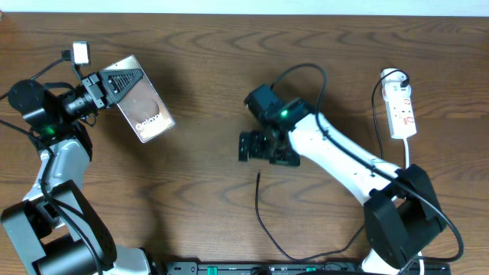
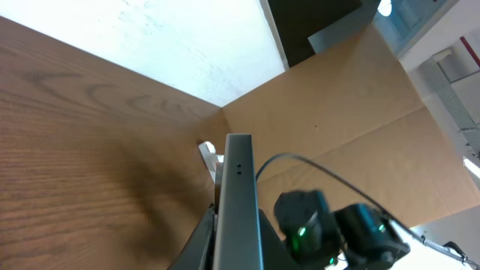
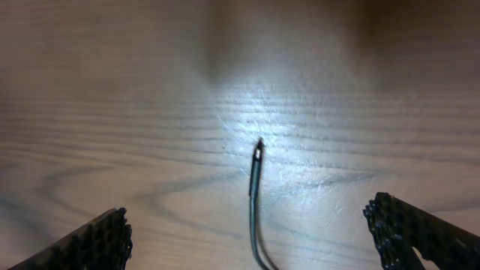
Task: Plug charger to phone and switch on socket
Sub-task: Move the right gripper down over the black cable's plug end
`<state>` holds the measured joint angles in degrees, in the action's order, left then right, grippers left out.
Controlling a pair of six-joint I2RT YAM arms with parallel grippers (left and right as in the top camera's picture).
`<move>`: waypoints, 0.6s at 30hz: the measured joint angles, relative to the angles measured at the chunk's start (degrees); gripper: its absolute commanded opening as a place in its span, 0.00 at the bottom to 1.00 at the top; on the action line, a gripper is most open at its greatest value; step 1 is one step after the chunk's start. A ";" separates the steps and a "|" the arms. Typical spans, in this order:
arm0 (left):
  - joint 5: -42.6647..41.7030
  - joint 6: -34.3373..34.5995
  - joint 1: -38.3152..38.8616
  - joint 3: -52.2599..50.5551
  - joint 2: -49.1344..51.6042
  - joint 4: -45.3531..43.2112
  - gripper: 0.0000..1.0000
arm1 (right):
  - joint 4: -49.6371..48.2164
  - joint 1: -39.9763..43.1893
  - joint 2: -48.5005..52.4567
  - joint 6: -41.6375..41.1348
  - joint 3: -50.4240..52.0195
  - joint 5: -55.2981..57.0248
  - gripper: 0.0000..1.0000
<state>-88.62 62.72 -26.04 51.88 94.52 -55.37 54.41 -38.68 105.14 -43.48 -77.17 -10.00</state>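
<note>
Now: your left tool (image 1: 98, 85) is clamped on one short end of the flat bronze-brown smartphone with white lettering (image 1: 144, 101), at the table's far-left side. The left wrist view shows that smartphone (image 2: 238, 202) edge-on, rising between the fingers. Your right tool (image 1: 263, 149) stands wide open and holds nothing, mid-table. The long thin black charger cable (image 1: 257, 202) lies on the brown wooden table (image 1: 191, 198). In the right wrist view its plug tip (image 3: 258, 150) lies ahead, between the two spread fingers (image 3: 97, 240), touching neither. The small white power strip with red marks (image 1: 402, 111) lies well apart, at the far right.
</note>
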 measured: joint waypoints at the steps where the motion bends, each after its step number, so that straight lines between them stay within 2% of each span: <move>1: 0.00 0.00 0.00 -0.07 0.00 0.00 0.07 | -0.81 -0.61 0.00 -0.50 1.20 0.22 0.89; 4: 0.00 0.00 0.00 -0.33 0.00 -0.02 0.08 | -3.10 -2.34 0.00 -2.80 4.48 0.63 0.78; 18: 0.02 -0.02 0.00 -0.76 0.00 2.12 0.07 | -10.08 -8.68 0.61 -10.34 12.83 0.81 0.64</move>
<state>-88.60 62.70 -26.04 51.11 94.52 -53.25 44.34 -47.35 105.75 -53.82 -64.34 -9.19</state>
